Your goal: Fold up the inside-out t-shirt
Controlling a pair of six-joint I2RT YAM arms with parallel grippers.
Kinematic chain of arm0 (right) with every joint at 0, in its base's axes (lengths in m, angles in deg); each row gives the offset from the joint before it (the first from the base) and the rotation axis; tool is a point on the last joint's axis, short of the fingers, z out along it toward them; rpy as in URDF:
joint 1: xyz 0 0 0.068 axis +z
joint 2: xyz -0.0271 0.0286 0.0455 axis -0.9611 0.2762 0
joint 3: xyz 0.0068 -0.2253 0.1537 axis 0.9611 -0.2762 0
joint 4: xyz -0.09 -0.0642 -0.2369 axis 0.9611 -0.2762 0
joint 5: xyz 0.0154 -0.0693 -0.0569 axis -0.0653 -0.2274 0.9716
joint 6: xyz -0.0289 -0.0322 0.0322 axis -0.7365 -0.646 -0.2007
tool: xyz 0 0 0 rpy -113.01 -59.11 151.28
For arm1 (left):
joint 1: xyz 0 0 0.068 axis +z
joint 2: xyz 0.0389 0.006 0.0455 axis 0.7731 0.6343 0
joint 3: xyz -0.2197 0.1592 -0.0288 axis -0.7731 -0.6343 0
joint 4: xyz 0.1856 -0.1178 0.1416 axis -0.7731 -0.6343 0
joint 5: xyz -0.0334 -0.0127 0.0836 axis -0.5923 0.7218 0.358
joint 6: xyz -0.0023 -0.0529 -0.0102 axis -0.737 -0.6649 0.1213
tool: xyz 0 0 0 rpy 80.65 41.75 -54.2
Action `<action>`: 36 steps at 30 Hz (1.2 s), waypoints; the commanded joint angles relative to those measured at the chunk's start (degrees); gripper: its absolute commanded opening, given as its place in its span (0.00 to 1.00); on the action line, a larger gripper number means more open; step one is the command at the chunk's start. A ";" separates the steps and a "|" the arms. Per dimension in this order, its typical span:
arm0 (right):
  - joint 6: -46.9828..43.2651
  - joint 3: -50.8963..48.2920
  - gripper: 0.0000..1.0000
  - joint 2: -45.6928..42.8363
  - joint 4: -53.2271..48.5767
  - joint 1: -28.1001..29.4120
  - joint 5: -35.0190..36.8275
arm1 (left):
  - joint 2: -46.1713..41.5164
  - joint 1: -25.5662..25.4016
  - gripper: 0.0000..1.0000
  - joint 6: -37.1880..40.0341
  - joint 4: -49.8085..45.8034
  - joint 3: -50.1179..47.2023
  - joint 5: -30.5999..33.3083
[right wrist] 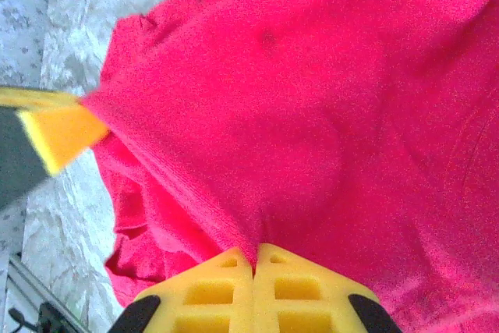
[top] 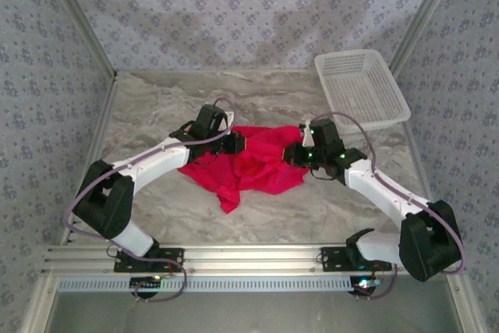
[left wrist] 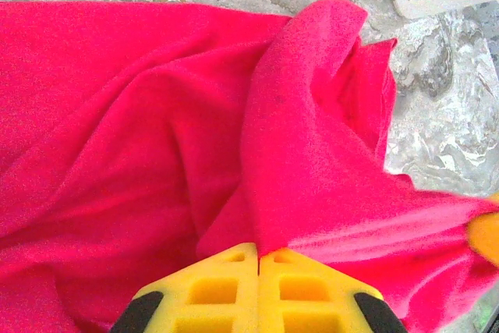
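Item one, the inside-out t-shirt [top: 248,168]: bright red, unfolded, lying in a crumpled heap near the middle of the marble-patterned tabletop [top: 148,107], between the two arms, with one tail of cloth trailing toward the near edge. No neck tag can be made out among the wrinkles. Item two, the left claw [left wrist: 258,253]: yellow fingertips pressed together with a ridge of red cloth rising from between them, so it is clenched on the shirt at the heap's left side. Item three, the right claw [right wrist: 254,251]: the same posture, clenched on a fold at the heap's right side. The two face each other across the garment and sit close together, with creases running away from each pinch. Purpose, as I judge it: a paired hold of this kind suits lifting and drawing the cloth apart to lay it flat, since no straight edge or fold is yet formed and the task looks near its start. Item four, a white mesh basket [top: 362,87]: far right corner, tilted against the wall, well apart from the shirt and not involved in the present hold.
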 commanded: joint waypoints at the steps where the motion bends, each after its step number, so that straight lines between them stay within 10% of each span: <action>1: -0.37 -3.55 0.00 0.64 4.25 -0.84 -3.78 | -0.24 0.17 0.02 0.62 -1.18 -0.24 1.83; 6: 3.53 -3.32 0.00 1.96 6.31 -1.50 -3.35 | -4.68 -1.79 0.41 7.14 -0.60 -1.22 -1.65; 13: 3.32 0.19 0.00 2.76 4.72 -1.55 -3.01 | -9.61 -5.88 0.46 21.26 1.06 -4.64 -7.19; 24: 3.52 1.10 0.00 0.92 3.22 -1.29 -3.35 | 5.62 -8.69 0.51 24.01 -1.94 3.02 -2.91; 28: 3.07 1.20 0.00 -0.02 2.43 -0.85 -3.09 | 9.12 -8.52 0.43 24.13 -0.54 5.92 -0.50; 33: 2.05 0.20 0.00 -0.45 1.28 -0.76 -1.76 | 8.32 -7.69 0.01 22.92 -3.34 9.42 -0.13; 36: 0.67 -0.71 0.00 0.23 0.75 -0.70 -0.16 | 5.49 -7.21 0.00 23.40 -7.21 11.44 0.89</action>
